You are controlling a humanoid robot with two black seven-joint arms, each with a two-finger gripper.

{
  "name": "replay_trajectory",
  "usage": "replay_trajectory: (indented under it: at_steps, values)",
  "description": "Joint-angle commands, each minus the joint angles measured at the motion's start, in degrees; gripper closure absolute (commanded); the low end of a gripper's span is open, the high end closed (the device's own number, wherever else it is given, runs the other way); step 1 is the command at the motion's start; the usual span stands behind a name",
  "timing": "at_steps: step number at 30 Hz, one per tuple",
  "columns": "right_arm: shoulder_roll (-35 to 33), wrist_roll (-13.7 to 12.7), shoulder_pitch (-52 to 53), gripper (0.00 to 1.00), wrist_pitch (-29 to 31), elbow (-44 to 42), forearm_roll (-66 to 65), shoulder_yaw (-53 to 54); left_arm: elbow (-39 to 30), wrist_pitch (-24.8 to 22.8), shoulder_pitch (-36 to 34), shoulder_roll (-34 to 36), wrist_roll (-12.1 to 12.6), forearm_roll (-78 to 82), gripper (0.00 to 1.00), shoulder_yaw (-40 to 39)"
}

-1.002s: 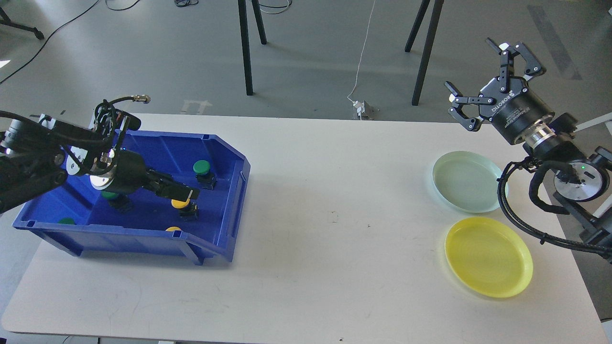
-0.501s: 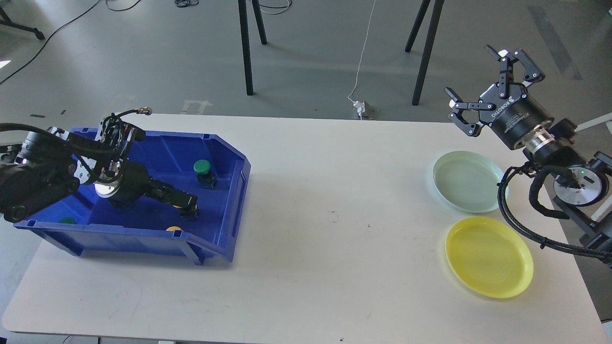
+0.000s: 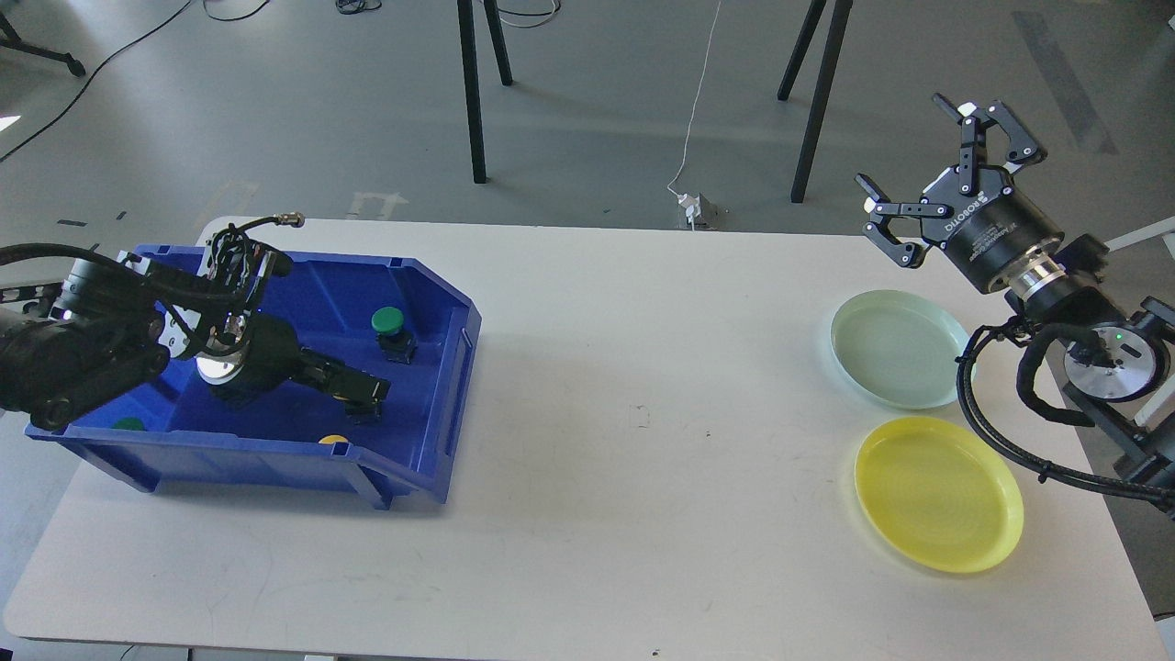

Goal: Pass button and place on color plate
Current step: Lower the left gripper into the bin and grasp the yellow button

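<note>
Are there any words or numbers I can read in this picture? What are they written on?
"ROBOTIQ": white letters on the black body of the right gripper.
Smaller white print next to it on the same body: too small to read.
No readable text shows on the blue bin, the yellow plate, the pale green plate or the table.

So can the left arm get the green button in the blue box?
Probably yes. The green button stands uncovered in the open-topped blue box, just beyond the left pincer, which is already down inside with nothing between them.
</note>
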Motion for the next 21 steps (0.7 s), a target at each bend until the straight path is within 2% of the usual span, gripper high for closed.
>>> replay_trajectory:
  at_steps: [1,13,15,18,21]
  values:
    - [0.0,0.1,-0.4,0.01,0.0,0.0,0.0,0.4,0.0,0.0,0.3,0.0,0.0,0.0,0.03,0.0]
    - [0.0,0.1,-1.2,0.01,0.0,0.1,0.0,0.7,3.3,0.0,1.8,-2.8,0.0,-0.6,0.13,-0.2]
    - [0.0,0.1,-1.3,0.01,0.0,0.1,0.0,0.7,3.3,0.0,1.8,-2.8,0.0,-0.6,0.17,-0.2]
    - [0.0,0.1,-1.5,0.01,0.0,0.1,0.0,0.7,3.6,0.0,1.8,-2.9,0.0,-0.5,0.3,-0.2]
    - [0.0,0.1,-1.7,0.01,0.0,0.1,0.0,0.7,3.7,0.0,1.8,-2.9,0.0,-0.3,0.36,-0.1]
